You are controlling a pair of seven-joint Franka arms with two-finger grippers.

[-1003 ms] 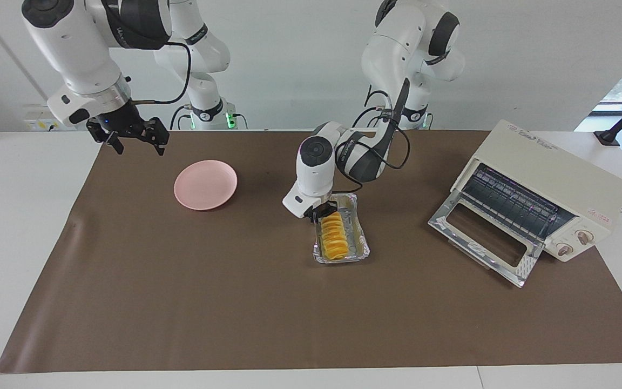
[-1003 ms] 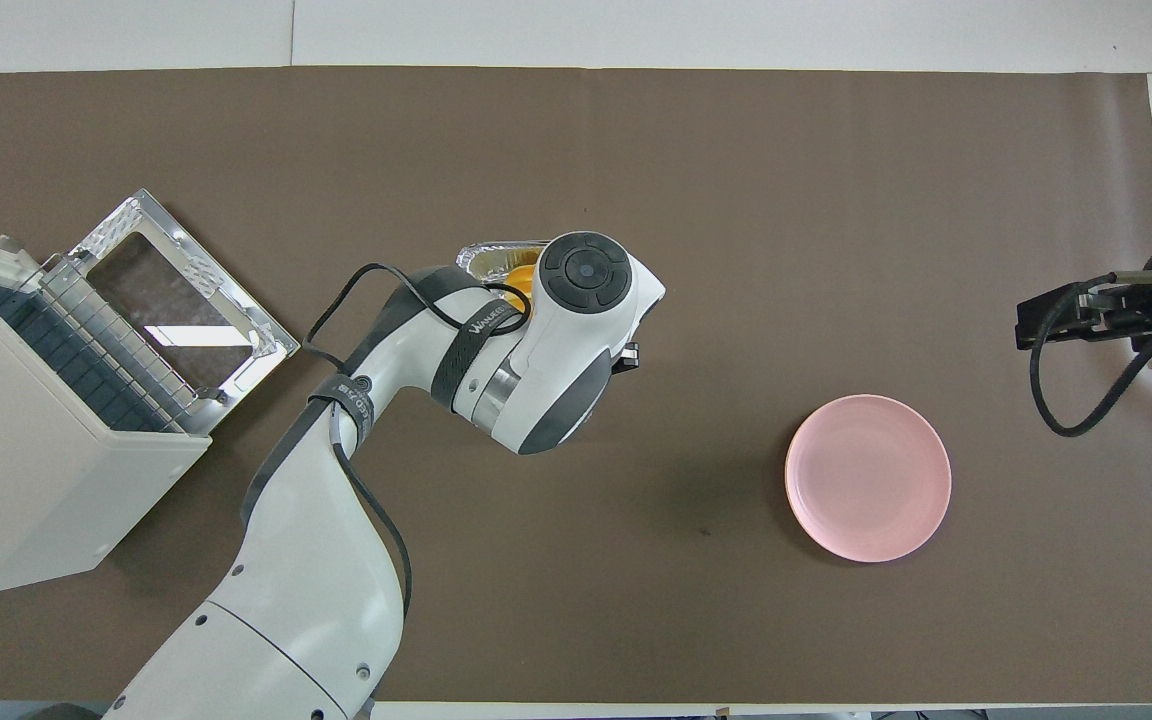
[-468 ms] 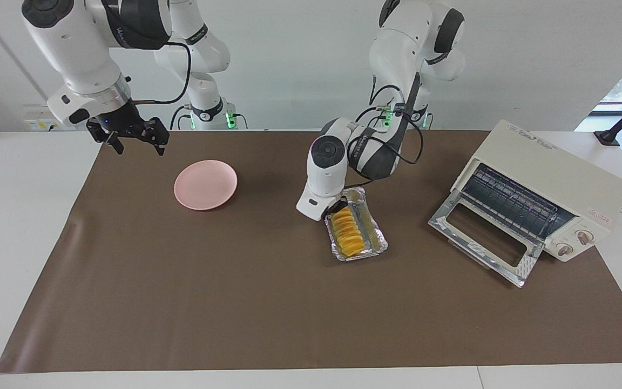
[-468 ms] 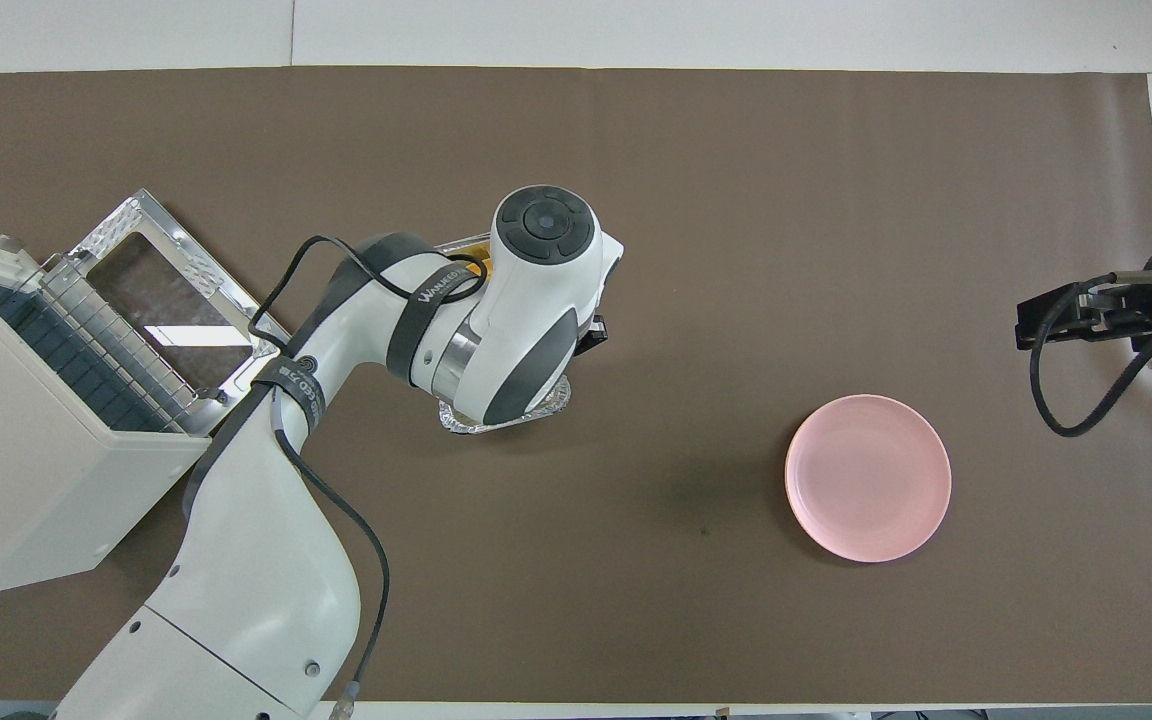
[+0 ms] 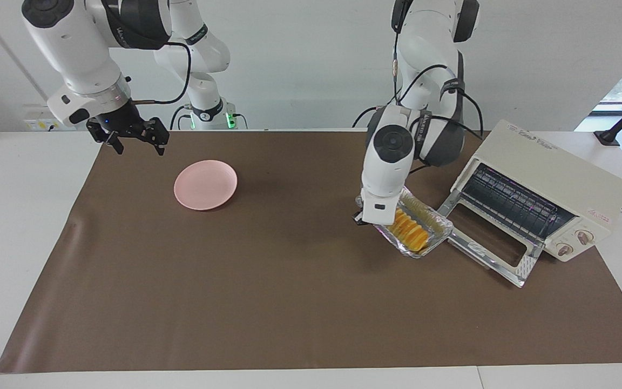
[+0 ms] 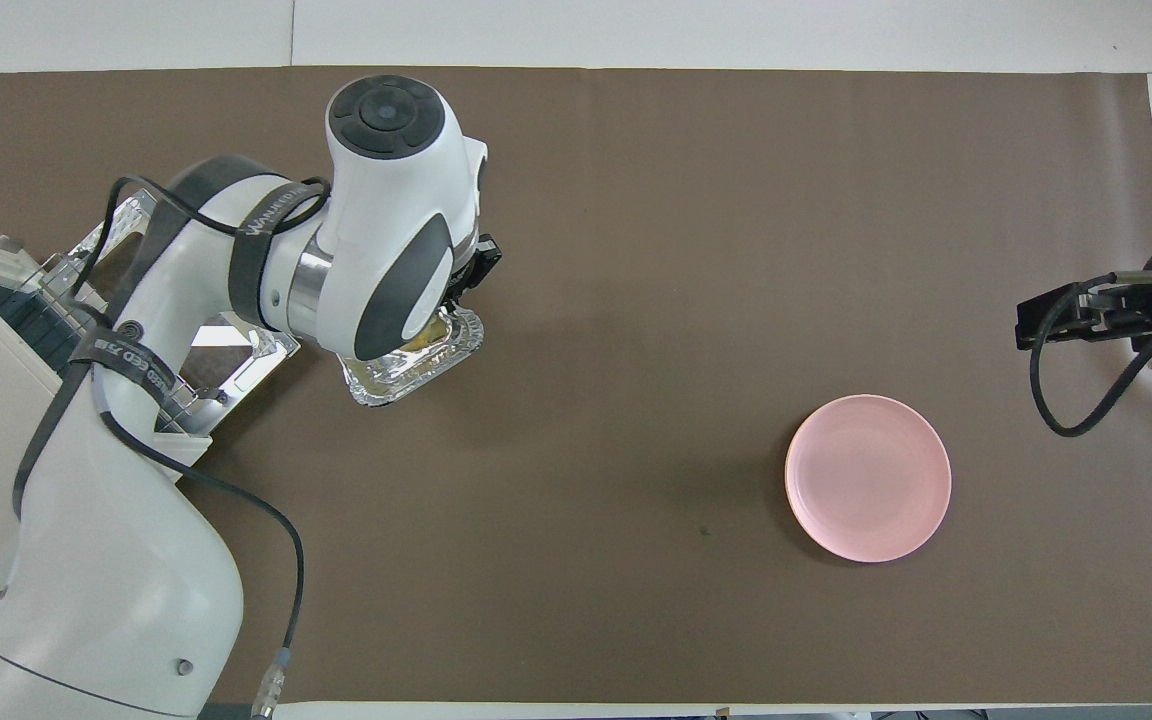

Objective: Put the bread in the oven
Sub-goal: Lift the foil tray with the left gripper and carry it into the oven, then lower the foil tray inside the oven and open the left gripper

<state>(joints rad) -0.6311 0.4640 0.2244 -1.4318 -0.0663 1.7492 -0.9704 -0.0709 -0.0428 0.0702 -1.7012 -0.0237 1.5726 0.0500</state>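
You see a yellow-orange bread (image 5: 409, 231) with crosswise ridges sitting in a shiny silver foil tray (image 5: 436, 229) with a crinkled rim. Your oven (image 5: 548, 189) is cream-white, its door (image 5: 484, 243) framed in bright metal around clear glass, its rack (image 5: 511, 202) dark, its two knobs (image 5: 574, 243) pale beige. The plate (image 5: 205, 184) is plain pink. The mat (image 5: 289, 302) is flat brown on a white table (image 5: 14, 216). Both arms are white with black joints and black cables
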